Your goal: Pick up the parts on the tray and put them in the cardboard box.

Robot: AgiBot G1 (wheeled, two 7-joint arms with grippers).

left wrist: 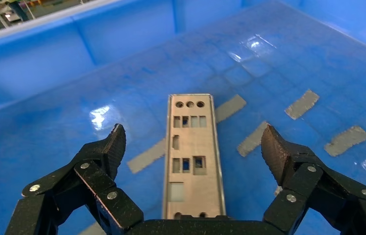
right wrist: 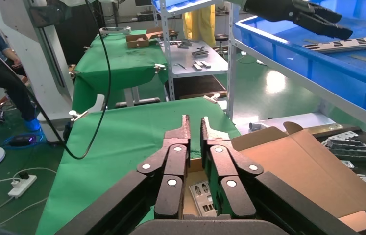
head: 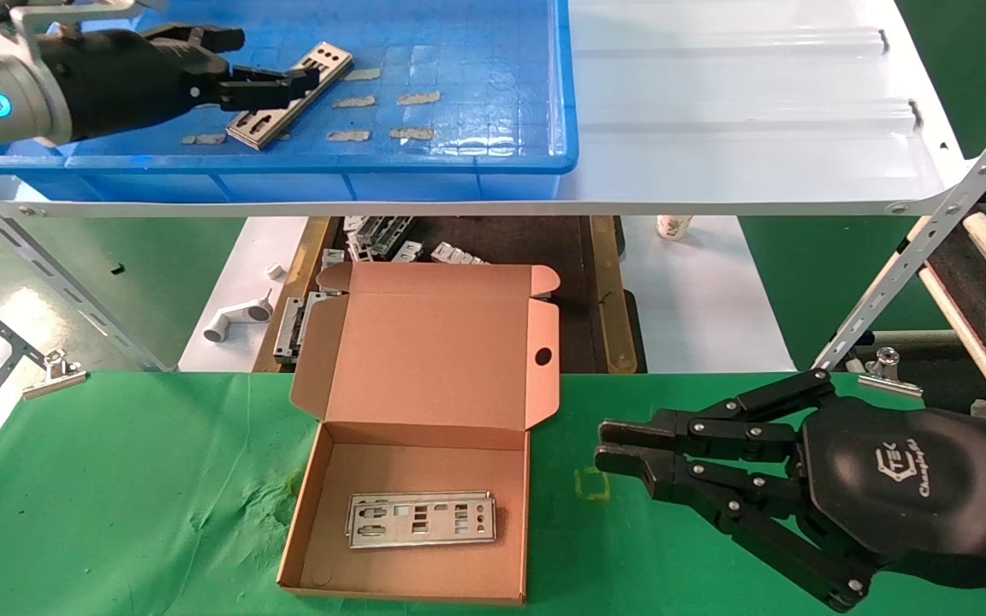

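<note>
The blue tray stands on the upper shelf with one silver punched plate lying in it. My left gripper is over that plate. In the left wrist view it is open, one finger on each side of the plate, not touching it. The open cardboard box lies on the green table and holds plates stacked on its floor. My right gripper rests just right of the box, slightly open and empty.
The white ribbed shelf carries the tray. Below it lie grey brackets and a white pipe elbow. A slanted shelf strut stands at the right. The box lid stands open toward the back.
</note>
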